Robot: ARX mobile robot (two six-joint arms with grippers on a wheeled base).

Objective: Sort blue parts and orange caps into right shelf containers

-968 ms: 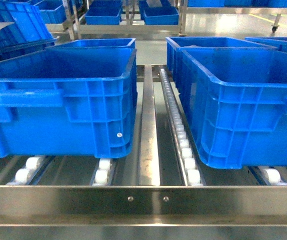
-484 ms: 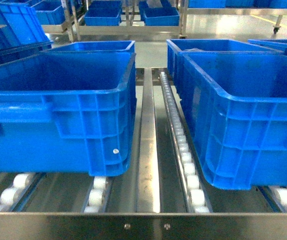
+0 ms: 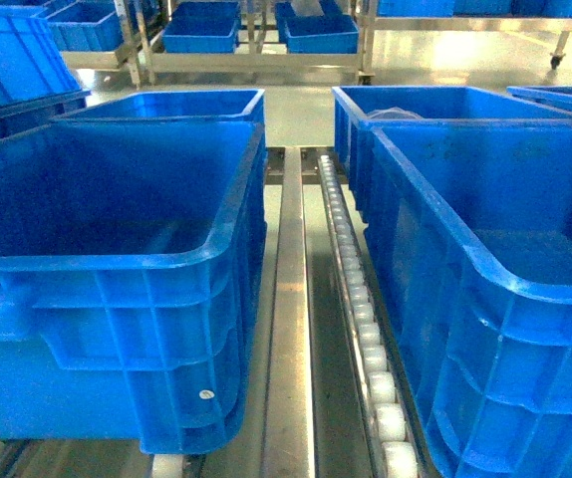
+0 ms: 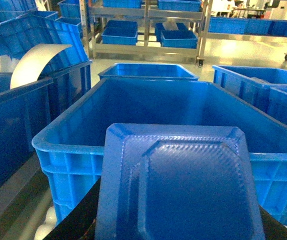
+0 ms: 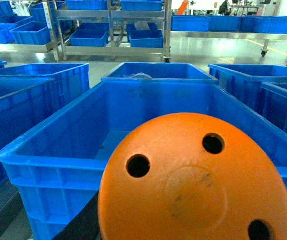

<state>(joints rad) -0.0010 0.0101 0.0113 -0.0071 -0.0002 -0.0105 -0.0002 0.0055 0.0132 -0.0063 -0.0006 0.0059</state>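
Note:
A flat blue part [image 4: 183,190] with a raised ribbed middle fills the bottom of the left wrist view. It is held upright just short of the near rim of a large blue crate [image 4: 68,145]. My left gripper is shut on it, its fingers hidden behind the part. An orange cap [image 5: 193,185] with three round holes fills the bottom of the right wrist view, in front of another blue crate [image 5: 48,155]. My right gripper is shut on it, fingers hidden. In the head view the two crates [image 3: 117,259] [image 3: 485,269] stand side by side and neither gripper shows.
A steel rail [image 3: 291,299] and a white roller track [image 3: 356,299] run between the two crates. Further blue crates [image 3: 166,105] [image 3: 435,105] stand behind them. More crates sit on metal racks [image 3: 256,50] across the aisle. A curled white sheet [image 4: 36,60] lies in the crate at the left.
The head camera has moved closer to the shelf. The crates have grown in view and the shelf's front steel rail has dropped out of the bottom of the frame.

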